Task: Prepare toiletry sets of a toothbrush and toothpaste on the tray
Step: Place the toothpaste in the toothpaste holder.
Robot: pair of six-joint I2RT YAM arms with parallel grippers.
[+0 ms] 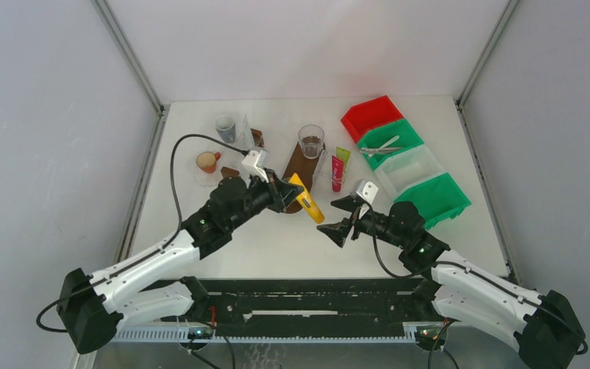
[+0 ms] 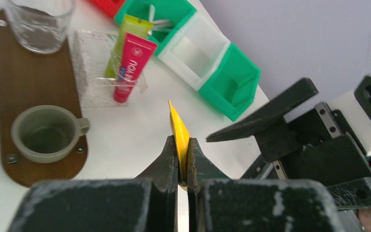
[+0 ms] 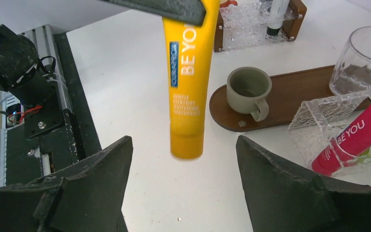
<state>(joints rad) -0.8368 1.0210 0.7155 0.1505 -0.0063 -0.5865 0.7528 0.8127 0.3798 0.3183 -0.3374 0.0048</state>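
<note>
Top external view: the left jaws are clamped on the flat end of a yellow toothpaste tube (image 1: 308, 199), held off the surface near its middle with the cap end slanting down toward the right arm. The right jaws stand wide apart just beside that cap end, gripping nothing. Toward the far edge a wooden board (image 1: 295, 167) carries a glass (image 1: 311, 141). To the board's right lie a pink toothpaste tube (image 1: 337, 174) and a green toothpaste tube (image 1: 343, 156). A row of bins runs along the far right corner: a red bin (image 1: 371, 115), a green bin (image 1: 390, 138), a white bin (image 1: 417, 167) and a second green bin (image 1: 435, 199). Left wrist view: the yellow tube is seen edge-on, pinched tight between the two closed fingers. Beyond it the pink and green tubes lie side by side in a clear tray (image 2: 89, 93), the pink one's cap pointing toward the near edge. A grey cup (image 2: 46, 134) sits on the near end of the board, the glass on its far end. One open finger of the right arm reaches in from the right. Right wrist view: the yellow tube hangs cap down in the gap between the two spread fingers (image 3: 92, 180), touching neither. Behind it stand the cup and the glass on the board, with the pink tube in the tray at the right.
</note>
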